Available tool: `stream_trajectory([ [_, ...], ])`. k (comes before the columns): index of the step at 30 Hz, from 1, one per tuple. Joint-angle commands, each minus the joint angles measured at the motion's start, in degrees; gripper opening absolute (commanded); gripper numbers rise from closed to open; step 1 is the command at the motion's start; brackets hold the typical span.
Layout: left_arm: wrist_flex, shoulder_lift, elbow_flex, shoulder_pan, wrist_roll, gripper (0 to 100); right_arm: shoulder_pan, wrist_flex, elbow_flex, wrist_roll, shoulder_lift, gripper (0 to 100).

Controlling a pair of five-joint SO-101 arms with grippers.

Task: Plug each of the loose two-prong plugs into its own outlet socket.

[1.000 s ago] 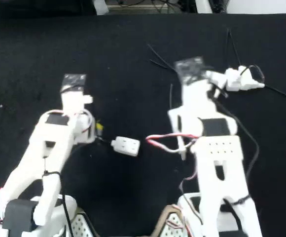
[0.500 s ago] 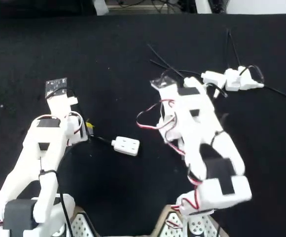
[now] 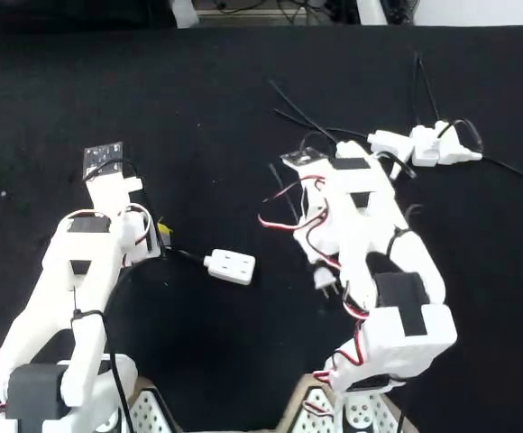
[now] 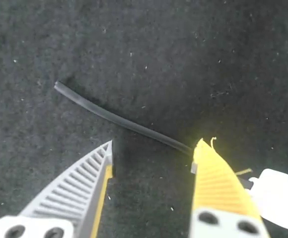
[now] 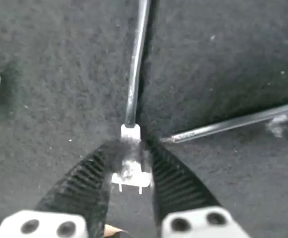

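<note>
A white outlet block (image 3: 230, 266) lies on the black table between the two arms, and its black cable (image 4: 119, 119) runs under my left gripper (image 4: 155, 145). That gripper stands open over the cable, just left of the block (image 4: 280, 198), with nothing between its fingers. My right gripper (image 5: 130, 148) is shut on a small white two-prong plug (image 5: 131, 171), prongs pointing back toward the wrist and its black cord (image 5: 136, 59) leading away. In the high view the plug (image 3: 326, 281) hangs under the folded right arm, right of the block.
A second cluster of white outlet and plug pieces (image 3: 424, 144) sits at the far right with black cords (image 3: 298, 113) trailing left and right. Another thin cord (image 5: 233, 124) lies beside the held plug. Red and white arm wires (image 3: 284, 221) loop near the right arm.
The right arm has pulled back from the far outlet cluster and folded toward the near side, closing on the plug there. The left arm shifted slightly left, then held still.
</note>
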Motion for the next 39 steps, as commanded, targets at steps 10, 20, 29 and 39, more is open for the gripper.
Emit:
stream_trajectory([
  [10,-0.4,-1.8,-0.3,-0.7,0.4,26,-9.9,-2.0,0.0,-8.4,-31.0,1.0],
  [20,-0.3,-1.8,0.2,-0.7,0.7,26,-20.2,-24.6,7.2,-27.1,-26.3,1.0],
  [29,-0.3,-1.8,-0.7,-8.2,4.3,26,-25.4,-31.2,23.5,-27.3,-37.3,1.1],
  [39,0.7,-1.8,-0.5,-4.4,4.4,26,-27.6,-32.4,29.1,-25.2,-47.9,1.1],
])
